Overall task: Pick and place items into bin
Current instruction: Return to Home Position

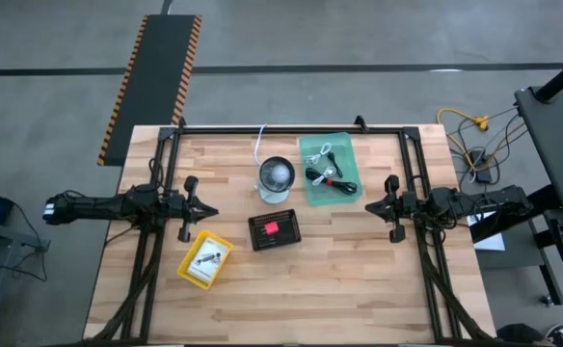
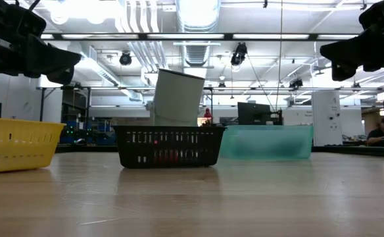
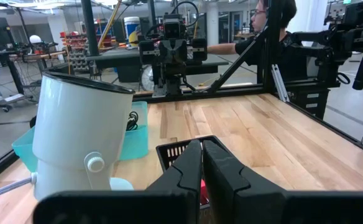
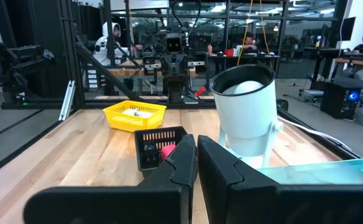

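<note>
Overhead looks down, low looks level across; facing wrist cameras share the black basket (image 4: 156, 138).

Crowded middle, open edges on the bench

The bench (image 1: 359, 289) is left bare along the low camera's side, apart from the yellow bin (image 1: 205, 260) at the left. The middle is blocked by a black basket (image 1: 275, 230), with a tilted white lamp (image 1: 276, 179) behind it and a green tray (image 1: 329, 171) just beside that; the gaps between them seem narrow. The flanks and far edge are bounded by dark frame rails (image 1: 224, 128).

No writing, label or number is legible anywhere.
</note>
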